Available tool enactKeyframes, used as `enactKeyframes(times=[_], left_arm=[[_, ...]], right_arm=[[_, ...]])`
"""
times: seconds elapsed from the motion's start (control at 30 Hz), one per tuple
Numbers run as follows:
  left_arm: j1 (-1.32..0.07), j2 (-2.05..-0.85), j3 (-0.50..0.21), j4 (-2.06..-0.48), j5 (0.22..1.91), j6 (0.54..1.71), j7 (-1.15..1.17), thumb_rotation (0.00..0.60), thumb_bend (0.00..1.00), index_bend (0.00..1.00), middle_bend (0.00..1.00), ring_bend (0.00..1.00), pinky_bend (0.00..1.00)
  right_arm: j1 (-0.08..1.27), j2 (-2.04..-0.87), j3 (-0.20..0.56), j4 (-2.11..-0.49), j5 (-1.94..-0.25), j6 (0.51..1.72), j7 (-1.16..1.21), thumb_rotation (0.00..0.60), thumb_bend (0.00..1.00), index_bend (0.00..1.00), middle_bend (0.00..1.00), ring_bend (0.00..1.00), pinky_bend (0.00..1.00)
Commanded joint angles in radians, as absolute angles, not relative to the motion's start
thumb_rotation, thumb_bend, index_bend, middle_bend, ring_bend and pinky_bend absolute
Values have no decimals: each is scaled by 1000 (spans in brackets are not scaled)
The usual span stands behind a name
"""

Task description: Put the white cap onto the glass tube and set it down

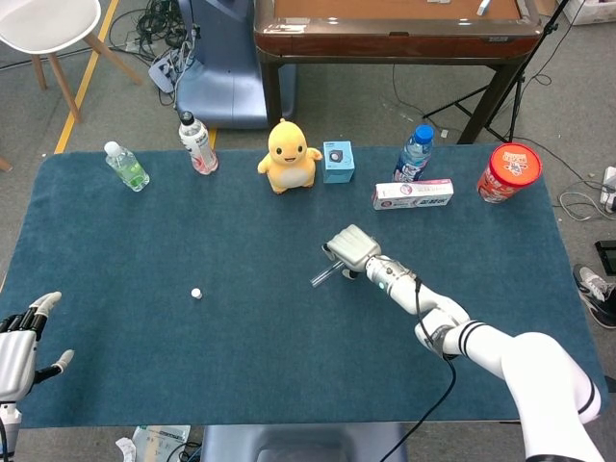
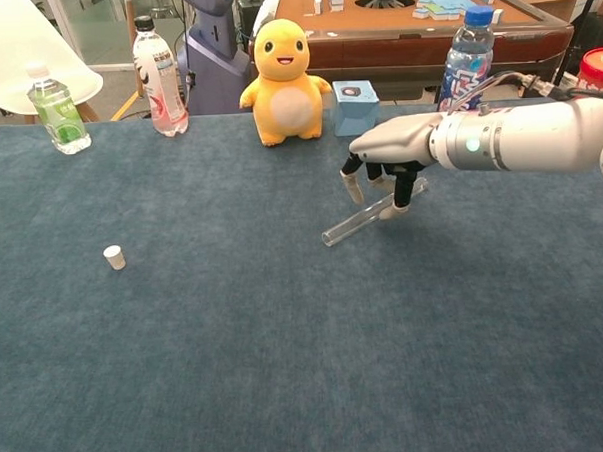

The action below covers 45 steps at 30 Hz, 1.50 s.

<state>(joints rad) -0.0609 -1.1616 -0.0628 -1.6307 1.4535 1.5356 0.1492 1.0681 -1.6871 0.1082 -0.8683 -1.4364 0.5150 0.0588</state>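
Hovering over the glass tube, the right hand has its fingers curled down around the tube's far end; actual grip cannot be told. White cap stands on the blue table, well apart to the left. Left hand spread, at the table's near-left edge.

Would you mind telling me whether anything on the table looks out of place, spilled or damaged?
Nothing stands out. The glass tube lies flat on the blue cloth under the right hand, uncapped; the white cap stands apart to the left. No spills or breakage show.
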Motion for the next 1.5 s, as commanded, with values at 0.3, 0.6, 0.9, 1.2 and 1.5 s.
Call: enactKeyframes(times=[0.3, 0.6, 0.9, 1.2, 1.5], left_arm=[[-59, -1164, -64, -1621, 1449, 1533, 141, 600, 182, 133, 174, 281, 245], [-58, -1168, -64, -1610, 1446, 1529, 131, 600, 182, 132, 174, 281, 246], [-56, -1171, -63, -1601, 1446, 1528, 123, 600, 182, 133, 174, 281, 245], [-53, -1165, -66, -1596, 1449, 1536, 114, 600, 182, 132, 174, 281, 245], [-117, -1107, -95, -1624, 1463, 1462, 65, 600, 182, 135, 177, 286, 245]], right_arm=[[1085, -1721, 100, -821, -1423, 490, 60, 600, 261, 447, 838, 1000, 1000], [1095, -1735, 98, -803, -1413, 475, 52, 600, 263, 482, 838, 1000, 1000], [1094, -1744, 95, -794, -1402, 471, 39, 600, 281, 529, 837, 1000, 1000], [1091, -1724, 102, -825, -1394, 486, 38, 600, 385, 625, 837, 1000, 1000], [1035, -1593, 139, -1010, -1351, 576, 46, 600, 544, 739, 861, 1000, 1000]])
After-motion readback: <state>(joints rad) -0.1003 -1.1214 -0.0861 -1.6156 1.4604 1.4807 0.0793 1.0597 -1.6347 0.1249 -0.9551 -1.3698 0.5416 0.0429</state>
